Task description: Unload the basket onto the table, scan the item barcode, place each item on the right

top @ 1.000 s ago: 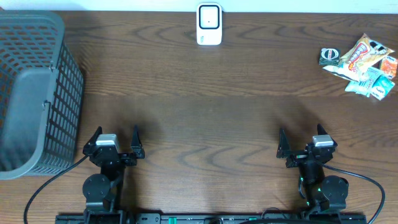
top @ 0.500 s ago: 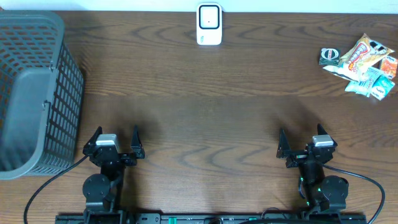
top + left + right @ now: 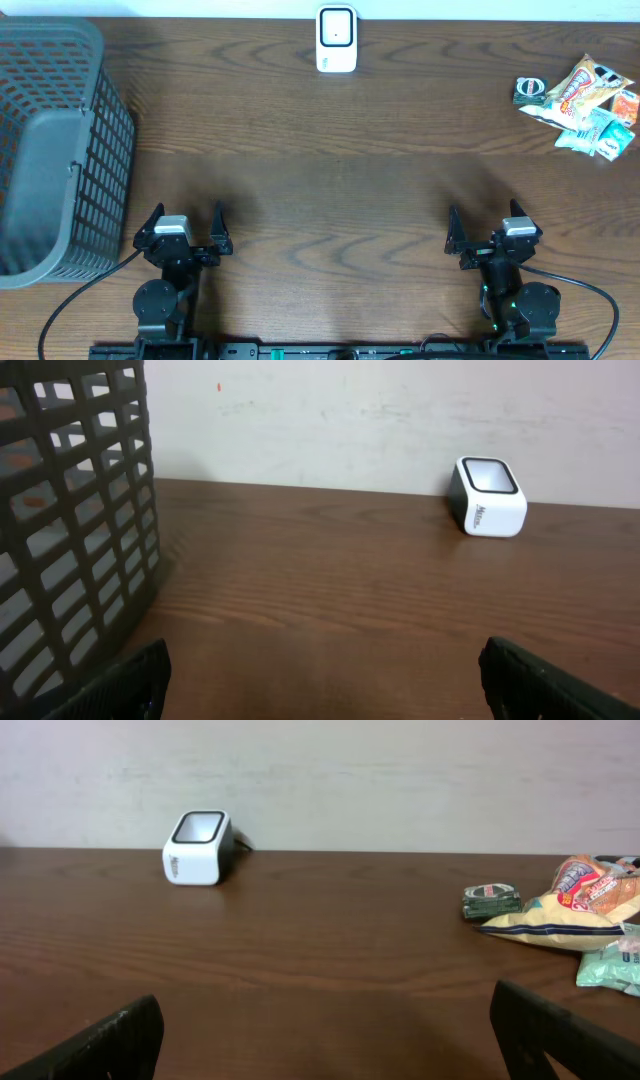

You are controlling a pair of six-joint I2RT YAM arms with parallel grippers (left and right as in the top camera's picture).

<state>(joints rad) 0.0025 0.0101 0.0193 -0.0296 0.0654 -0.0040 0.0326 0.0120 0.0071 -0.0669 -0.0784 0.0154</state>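
A white barcode scanner stands at the far middle of the table, also visible as the scanner in the left wrist view and the scanner in the right wrist view. A pile of snack packets and a small dark tin lie at the far right; the packets show in the right wrist view. My left gripper hovers near the front left, open and empty. My right gripper hovers near the front right, open and empty. Both are far from the items.
A dark grey mesh basket stands at the left edge, its wall close to the left gripper. A pale wall runs behind the brown wooden table.
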